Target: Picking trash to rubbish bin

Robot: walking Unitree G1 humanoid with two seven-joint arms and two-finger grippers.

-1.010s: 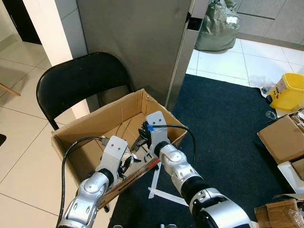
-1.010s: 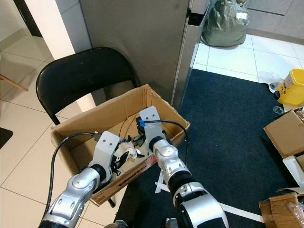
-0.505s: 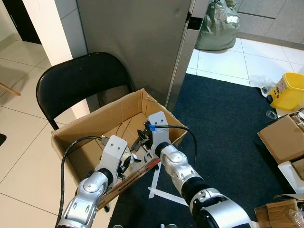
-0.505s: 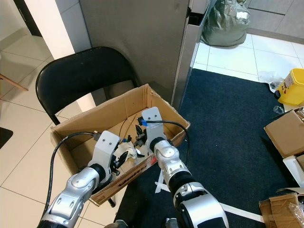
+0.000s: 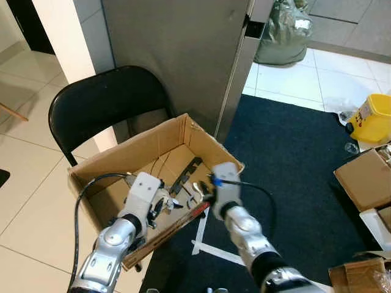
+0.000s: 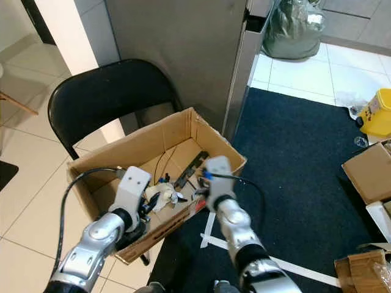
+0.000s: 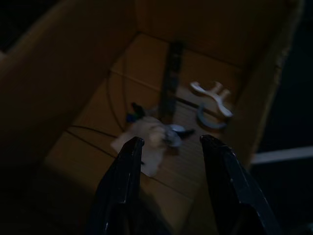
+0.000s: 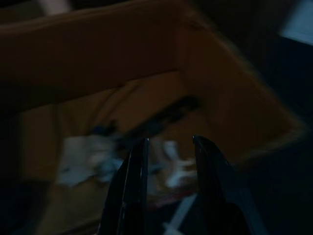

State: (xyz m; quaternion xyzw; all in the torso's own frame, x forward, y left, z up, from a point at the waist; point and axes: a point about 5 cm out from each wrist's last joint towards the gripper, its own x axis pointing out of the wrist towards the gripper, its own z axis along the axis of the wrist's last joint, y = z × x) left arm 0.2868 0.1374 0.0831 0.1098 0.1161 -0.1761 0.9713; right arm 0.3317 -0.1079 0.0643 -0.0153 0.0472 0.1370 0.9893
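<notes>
While both arms hover over the open brown cardboard box (image 5: 156, 146):
Left fingers (image 7: 128, 161): apart, empty.
Right fingers (image 8: 134, 171): narrowly apart, empty.
Crumpled white paper trash (image 7: 146, 144): just beyond left fingertips, on box floor.

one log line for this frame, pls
phase: at bin | left gripper: open, over cardboard box, above crumpled white trash | right gripper: open, empty, by box rim | black strip: inside box

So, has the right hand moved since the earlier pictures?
Yes. The right hand has drawn back out of the cardboard box, toward the robot; it now sits at the box's near right wall, above the carpet edge, fingers open.
</notes>
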